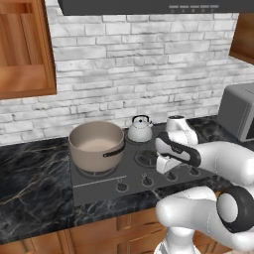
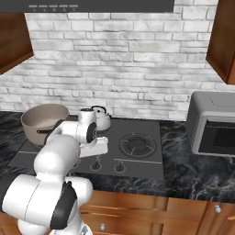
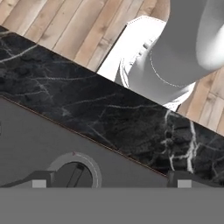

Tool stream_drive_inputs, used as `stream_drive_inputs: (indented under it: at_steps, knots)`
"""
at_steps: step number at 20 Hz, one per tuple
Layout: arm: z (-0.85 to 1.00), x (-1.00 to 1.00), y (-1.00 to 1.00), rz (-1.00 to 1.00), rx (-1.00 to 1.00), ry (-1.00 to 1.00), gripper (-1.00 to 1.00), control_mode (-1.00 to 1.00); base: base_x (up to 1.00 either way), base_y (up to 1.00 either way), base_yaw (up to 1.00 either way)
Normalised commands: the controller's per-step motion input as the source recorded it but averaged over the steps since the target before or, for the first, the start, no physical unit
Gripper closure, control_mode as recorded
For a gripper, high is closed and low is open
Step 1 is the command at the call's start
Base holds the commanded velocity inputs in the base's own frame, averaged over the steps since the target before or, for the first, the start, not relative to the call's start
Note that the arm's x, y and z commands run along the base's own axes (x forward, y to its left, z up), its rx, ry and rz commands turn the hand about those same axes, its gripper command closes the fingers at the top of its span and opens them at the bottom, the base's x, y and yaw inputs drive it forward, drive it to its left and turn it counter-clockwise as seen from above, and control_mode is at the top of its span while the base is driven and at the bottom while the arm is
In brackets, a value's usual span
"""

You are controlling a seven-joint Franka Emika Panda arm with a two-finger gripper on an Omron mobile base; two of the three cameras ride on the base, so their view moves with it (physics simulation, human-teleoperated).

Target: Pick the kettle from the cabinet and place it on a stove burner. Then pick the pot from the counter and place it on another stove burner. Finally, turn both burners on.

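The beige pot (image 1: 96, 143) (image 2: 42, 120) sits on the front left burner of the dark grey cooktop (image 1: 101, 189) (image 2: 142, 163). On a rear burner behind it stands the small silvery kettle (image 1: 140, 129) (image 2: 101, 118). A free ringed burner (image 1: 147, 158) (image 2: 137, 144) lies in the middle. My gripper (image 1: 168, 171) (image 2: 95, 152) (image 3: 109, 180) points down over the row of knobs at the cooktop's front, open and holding nothing. In the hand view one round knob (image 3: 74, 173) lies just inside the left fingertip (image 3: 39, 180). The wooden cabinet (image 1: 25, 49) (image 2: 13, 41) hangs at upper left.
The black marble counter (image 1: 30, 173) (image 2: 193, 165) (image 3: 109, 113) flanks the cooktop. At the right stands a grey microwave (image 1: 238, 114) (image 2: 213, 128). More knobs (image 1: 121, 187) (image 2: 119, 167) line the front edge. A range hood (image 1: 149, 6) hangs overhead, and another cabinet (image 2: 222, 36) sits at upper right.
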Motion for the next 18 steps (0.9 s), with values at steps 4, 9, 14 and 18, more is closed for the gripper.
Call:
stream_drive_inputs:
  at_steps: [4, 9, 14, 18]
  knots:
    - [-0.37, 0.29, -0.06, 0.00, 0.00, 0.00, -1.00, -1.00, 0.00, 0.00, 0.00]
    - [-0.20, 0.31, -0.15, 0.00, 0.00, 0.00, -1.00, -1.00, 0.00, 0.00, 0.00]
    - [-0.01, 0.19, -0.11, 0.00, 0.00, 0.01, -1.00, -1.00, 0.00, 0.00, 0.00]
    - [-0.13, 0.03, -0.05, -0.02, 0.00, 0.01, -1.00, -1.00, 0.00, 0.00, 0.00]
